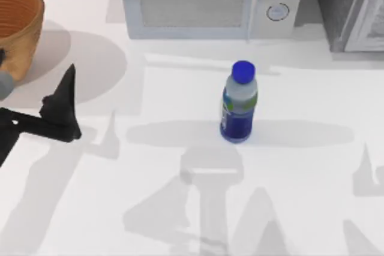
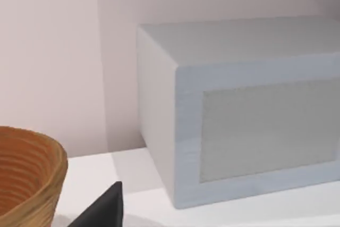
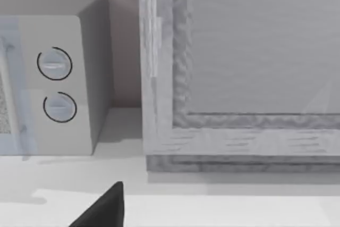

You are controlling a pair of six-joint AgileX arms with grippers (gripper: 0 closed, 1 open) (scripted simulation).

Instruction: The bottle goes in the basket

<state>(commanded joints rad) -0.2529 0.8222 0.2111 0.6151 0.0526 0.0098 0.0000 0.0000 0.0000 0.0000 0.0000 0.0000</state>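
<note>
The bottle (image 1: 239, 102) stands upright near the middle of the white table, clear with a blue cap, a blue lower label and a green band. The brown wicker basket (image 1: 18, 28) sits at the far left back corner, partly cut off by the view's edge; its woven wall (image 2: 26, 179) also appears in the left wrist view. My left gripper (image 1: 65, 107) hovers at the table's left side, just in front of the basket and well left of the bottle, holding nothing. A black tip of my right gripper (image 3: 103, 208) is in the right wrist view, away from the bottle.
A pale microwave (image 1: 204, 1) stands at the back behind the bottle, its two knobs (image 3: 56, 83) facing forward. A grey cabinet (image 1: 354, 7) fills the back right corner. Open tabletop lies between the bottle and the basket.
</note>
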